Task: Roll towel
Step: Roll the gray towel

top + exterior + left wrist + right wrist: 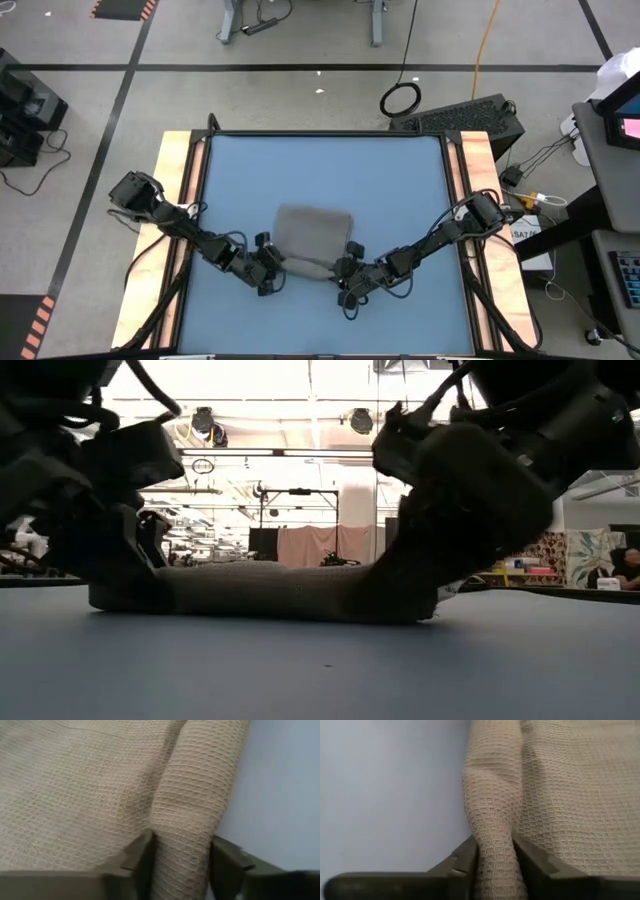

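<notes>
Left gripper (179, 852): its two dark fingers (142, 855) are pinched on the rolled edge of the towel (75, 790), one finger on each side of the roll. Right gripper (495, 857): likewise clamped on the same rolled edge, fingers (467, 857) pressing the cloth into a narrow waist.

High view: both grippers meet the towel (312, 238) at its lower edge, the left gripper (270, 268) at the lower left corner and the right gripper (350, 272) at the lower right corner. The towel lies in the lower middle of the blue table (320, 165), its upper part flat and rectangular.

Low view: the towel (270, 590) appears as a long low ridge on the tabletop at mid-frame, spanning between the two dark gripper bodies. This profile is not visible from above.

Wrist views only: the cloth shows a waffle-weave texture of small square cells, beige-grey, soft, with the rolled part forming a rounded tube beside the flat sheet. The table surface beside it is smooth and plain.
</notes>
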{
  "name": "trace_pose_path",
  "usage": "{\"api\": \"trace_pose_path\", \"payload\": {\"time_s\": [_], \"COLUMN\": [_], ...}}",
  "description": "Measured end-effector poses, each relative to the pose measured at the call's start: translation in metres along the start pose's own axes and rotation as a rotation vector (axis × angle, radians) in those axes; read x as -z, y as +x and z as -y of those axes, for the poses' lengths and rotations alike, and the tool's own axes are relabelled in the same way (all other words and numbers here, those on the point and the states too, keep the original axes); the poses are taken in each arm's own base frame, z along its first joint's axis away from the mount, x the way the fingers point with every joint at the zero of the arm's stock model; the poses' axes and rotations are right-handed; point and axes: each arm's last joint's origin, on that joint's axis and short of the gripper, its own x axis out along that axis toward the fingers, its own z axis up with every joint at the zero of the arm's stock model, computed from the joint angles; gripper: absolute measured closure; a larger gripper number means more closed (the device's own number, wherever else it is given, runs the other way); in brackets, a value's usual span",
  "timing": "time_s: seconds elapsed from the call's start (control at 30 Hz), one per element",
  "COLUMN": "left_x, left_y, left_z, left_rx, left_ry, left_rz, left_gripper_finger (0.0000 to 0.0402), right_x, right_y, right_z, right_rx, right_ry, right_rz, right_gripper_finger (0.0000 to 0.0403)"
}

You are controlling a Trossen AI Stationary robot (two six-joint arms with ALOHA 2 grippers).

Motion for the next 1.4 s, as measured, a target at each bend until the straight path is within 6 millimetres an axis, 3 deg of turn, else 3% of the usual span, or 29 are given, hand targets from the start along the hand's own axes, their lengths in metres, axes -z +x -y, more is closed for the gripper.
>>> {"api": "trace_pose_path", "payload": {"time_s": [0.2, 0.37, 0.5, 0.73, 0.93, 1.13, 1.4], "left_x": [-0.007, -0.012, -0.014, -0.017, -0.019, -0.019, -0.019], "left_y": [0.003, 0.007, 0.009, 0.012, 0.014, 0.014, 0.014], "left_z": [-0.002, -0.008, -0.012, -0.021, -0.026, -0.027, -0.027], "left_rx": [0.156, 0.265, 0.295, 0.339, 0.368, 0.373, 0.372], "left_ry": [-0.138, -0.283, -0.339, -0.438, -0.476, -0.479, -0.478], "left_rz": [-0.054, -0.123, -0.147, -0.199, -0.222, -0.225, -0.225], "left_gripper_finger": [0.0372, 0.0367, 0.0353, 0.0368, 0.0364, 0.0363, 0.0362], "right_x": [-0.003, 0.002, 0.015, 0.036, 0.04, 0.032, 0.025], "right_y": [-0.021, -0.047, -0.062, -0.053, -0.026, -0.014, -0.001], "right_z": [-0.013, -0.036, -0.059, -0.076, -0.061, -0.048, -0.025], "right_rx": [-0.014, 0.052, 0.068, 0.111, 0.194, 0.222, 0.256], "right_ry": [-0.211, -0.345, -0.45, -0.6, -0.617, -0.554, -0.348], "right_rz": [0.02, 0.131, 0.226, 0.327, 0.303, 0.29, 0.236], "right_gripper_finger": [0.0222, 0.0152, 0.0123, 0.0129, 0.0145, 0.0162, 0.0182]}}
